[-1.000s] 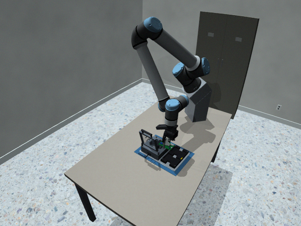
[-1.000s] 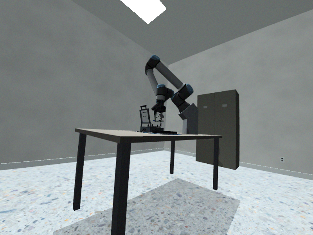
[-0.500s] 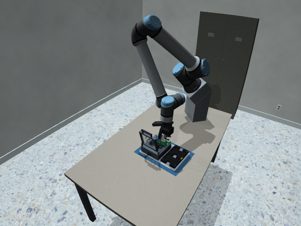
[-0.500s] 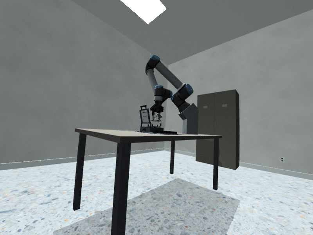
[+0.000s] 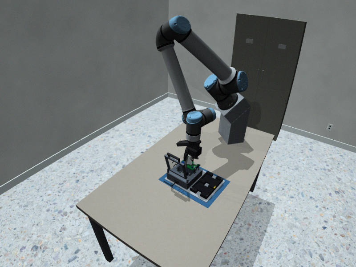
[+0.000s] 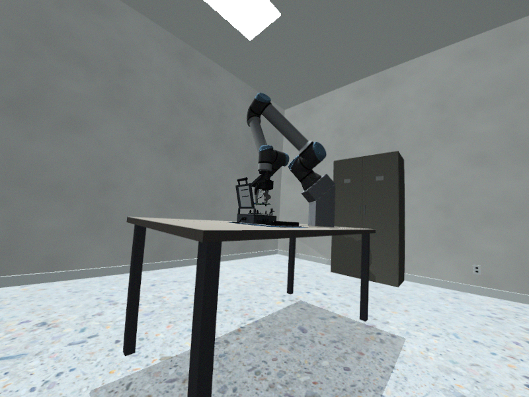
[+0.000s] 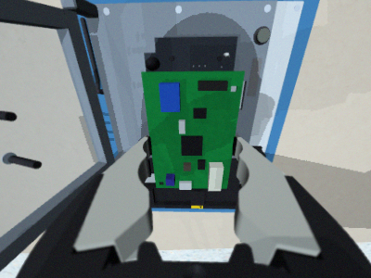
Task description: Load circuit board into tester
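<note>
Grey jaws of the gripper (image 7: 194, 183) are closed on the long edges of the circuit board (image 7: 192, 125), which is held between them by its near end, component side facing the wrist camera. On that face a blue block (image 7: 169, 96) is seen toward 11 o'clock, black chips near the centre, and the white connector (image 7: 215, 176) at the near end, toward 5 o'clock, just beside the right jaw. Beyond the far edge of the board, at 12 o'clock, a dark block of the tester (image 7: 195, 52) is seen on its grey plate, with a round black post (image 7: 152, 61) just off the board's far left corner. Whether the board touches the tester cannot be told from the wrist view.

In the top view the board (image 5: 192, 166) is held over the open tester (image 5: 184, 175), at the edge nearest the tray. The lid (image 5: 170, 160) is raised, standing upright at the tester's 9 o'clock side. The black tray (image 5: 207, 185) lies just beside the tester at 3 o'clock, both on a blue mat (image 5: 214, 198) on the table (image 5: 138, 218). A dark cabinet (image 5: 267, 71) stands against the wall behind the arm's pedestal (image 5: 234, 123).
</note>
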Controlling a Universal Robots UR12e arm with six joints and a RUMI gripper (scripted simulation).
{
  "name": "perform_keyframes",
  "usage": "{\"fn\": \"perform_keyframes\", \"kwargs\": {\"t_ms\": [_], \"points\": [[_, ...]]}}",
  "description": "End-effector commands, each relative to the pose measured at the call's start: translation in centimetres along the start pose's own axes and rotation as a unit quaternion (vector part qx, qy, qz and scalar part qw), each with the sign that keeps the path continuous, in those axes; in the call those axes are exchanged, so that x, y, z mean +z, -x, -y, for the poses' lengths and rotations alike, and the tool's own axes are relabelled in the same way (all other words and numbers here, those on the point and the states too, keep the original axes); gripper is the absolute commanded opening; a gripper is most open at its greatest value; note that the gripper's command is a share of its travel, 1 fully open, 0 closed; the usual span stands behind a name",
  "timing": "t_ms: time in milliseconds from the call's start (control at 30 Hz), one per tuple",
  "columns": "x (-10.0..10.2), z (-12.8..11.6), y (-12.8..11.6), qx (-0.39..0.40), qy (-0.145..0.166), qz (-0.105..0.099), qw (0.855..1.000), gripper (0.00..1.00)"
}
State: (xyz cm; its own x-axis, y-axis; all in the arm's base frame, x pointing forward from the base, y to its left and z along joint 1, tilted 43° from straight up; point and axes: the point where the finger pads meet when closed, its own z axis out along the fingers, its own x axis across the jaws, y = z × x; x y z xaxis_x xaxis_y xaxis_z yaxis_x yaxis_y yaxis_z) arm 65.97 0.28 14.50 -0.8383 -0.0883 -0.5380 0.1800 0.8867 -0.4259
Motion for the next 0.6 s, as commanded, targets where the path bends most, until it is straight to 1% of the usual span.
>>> {"fn": "perform_keyframes", "kwargs": {"t_ms": [0, 133, 567], "points": [[-0.1, 0.9, -0.2, 0.0, 0.0, 0.001, 1.0, 0.39], [-0.1, 1.4, -0.3, 0.0, 0.0, 0.001, 1.0, 0.39], [-0.2, 2.1, -0.5, 0.0, 0.0, 0.001, 1.0, 0.39]]}}
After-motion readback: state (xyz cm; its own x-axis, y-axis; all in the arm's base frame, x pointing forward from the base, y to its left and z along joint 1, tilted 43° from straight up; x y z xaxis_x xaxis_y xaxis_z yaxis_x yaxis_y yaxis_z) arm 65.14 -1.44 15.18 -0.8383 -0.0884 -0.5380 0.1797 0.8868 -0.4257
